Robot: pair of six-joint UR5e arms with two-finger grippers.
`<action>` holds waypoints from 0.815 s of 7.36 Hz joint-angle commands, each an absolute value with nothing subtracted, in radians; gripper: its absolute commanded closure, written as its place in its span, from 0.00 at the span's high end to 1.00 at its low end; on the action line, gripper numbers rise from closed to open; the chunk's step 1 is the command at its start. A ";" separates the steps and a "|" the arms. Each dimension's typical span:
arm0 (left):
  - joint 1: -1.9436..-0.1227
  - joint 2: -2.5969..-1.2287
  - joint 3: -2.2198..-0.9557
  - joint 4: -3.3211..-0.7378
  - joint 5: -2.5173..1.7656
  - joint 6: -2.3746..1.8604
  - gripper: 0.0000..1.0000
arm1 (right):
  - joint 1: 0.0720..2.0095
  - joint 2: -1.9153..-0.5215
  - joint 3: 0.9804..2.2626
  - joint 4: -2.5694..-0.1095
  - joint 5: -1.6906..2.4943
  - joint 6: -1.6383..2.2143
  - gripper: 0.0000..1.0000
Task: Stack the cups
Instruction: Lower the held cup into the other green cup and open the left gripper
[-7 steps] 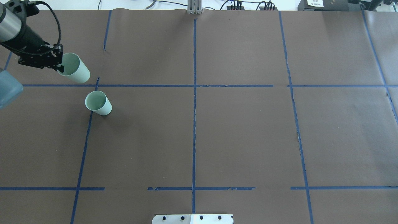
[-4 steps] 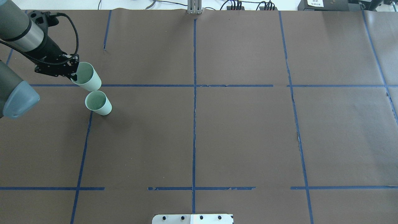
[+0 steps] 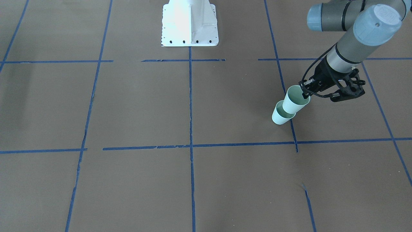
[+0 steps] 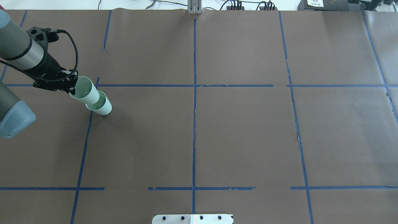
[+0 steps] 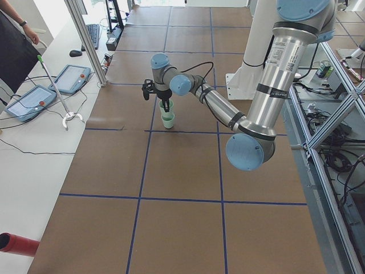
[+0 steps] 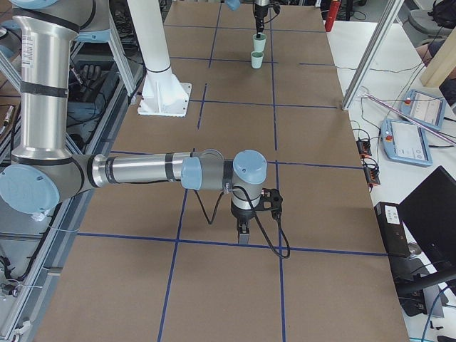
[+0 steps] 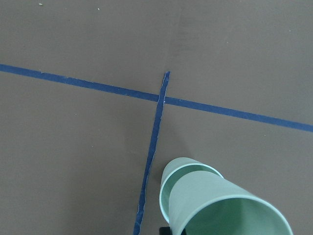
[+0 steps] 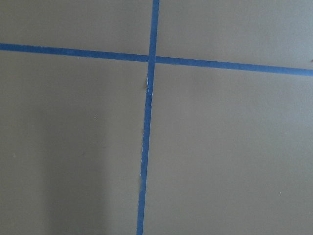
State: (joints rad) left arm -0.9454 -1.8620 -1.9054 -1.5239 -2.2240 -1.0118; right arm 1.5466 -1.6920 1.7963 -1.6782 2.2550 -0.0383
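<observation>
I have the left gripper [image 4: 72, 89] pinched on the rim of the held cup [image 4: 85, 93], one finger inside the mouth and one outside. That grip leaves the cup's base and most of its wall free to go into the other cup. The held cup hangs mouth-up and about upright, its base pointing down toward the standing cup [image 4: 105, 108], which sits upright on the table [image 4: 217, 130] just beside a crossing of the blue tape [image 4: 99, 81]. In the front-facing view and the left wrist view the base of the held cup lies over the mouth of the standing cup and looks to be still above it. I cannot tell how wide the gap is. I judge the task to be at the nesting step: the cups are lined up but not seated, and the grip has not been let go. The base is what I watch, since the lower edge could catch the far rim and tip the standing cup, which is light and held by nothing. My next move would be to keep the cup upright as I lower it, then spread the fingers once it rests. The right gripper [image 6: 244, 231] hangs low over the table well apart from the cups, out of the way. Only the side view shows it, so I cannot tell whether its fingers are spread or pressed together, and its wrist view shows nothing but tape and table.
</observation>
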 commanded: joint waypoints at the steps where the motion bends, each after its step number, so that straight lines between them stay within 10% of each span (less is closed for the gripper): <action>1: -0.931 -1.873 -1.896 -1.525 -2.217 -1.020 0.00 | 1.546 -1.692 1.796 -1.678 2.255 -0.038 1.00; 6: -0.930 -1.878 -1.870 -1.540 -2.217 -1.011 0.00 | 1.548 -1.692 1.796 -1.678 2.255 -0.038 1.00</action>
State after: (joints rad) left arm -0.9297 -1.8833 -1.8818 -1.5300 -2.2166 -1.0134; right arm 1.5475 -1.6920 1.7963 -1.6782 2.2549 -0.0384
